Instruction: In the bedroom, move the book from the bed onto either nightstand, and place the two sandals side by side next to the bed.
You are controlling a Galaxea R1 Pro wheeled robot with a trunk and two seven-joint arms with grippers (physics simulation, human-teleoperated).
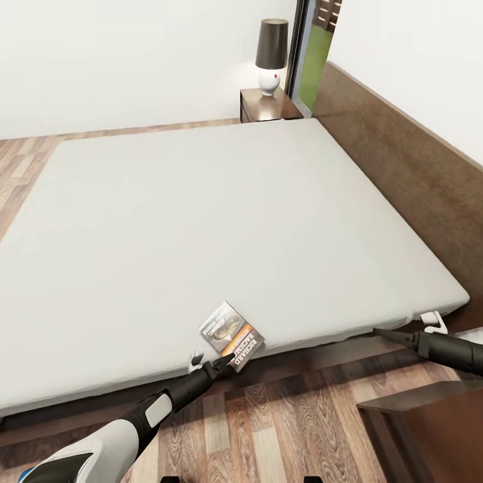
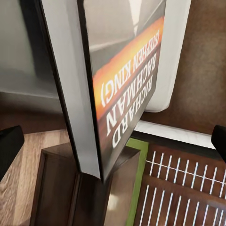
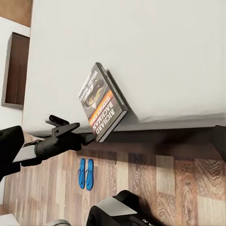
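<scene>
The left gripper [image 1: 216,365] is open around the book's lower corner at the bed [image 1: 201,221] edge, not gripping it; right gripper [image 1: 389,333]: state indeterminate.

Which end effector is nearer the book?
Left. The left end effector is right at the book, at its corner by the bed's near edge. The right end effector is well off to the book's right.

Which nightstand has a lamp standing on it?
The far nightstand by the window, beyond the bed, carries the lamp. The near nightstand, at the robot's right, shows a bare top.
</scene>
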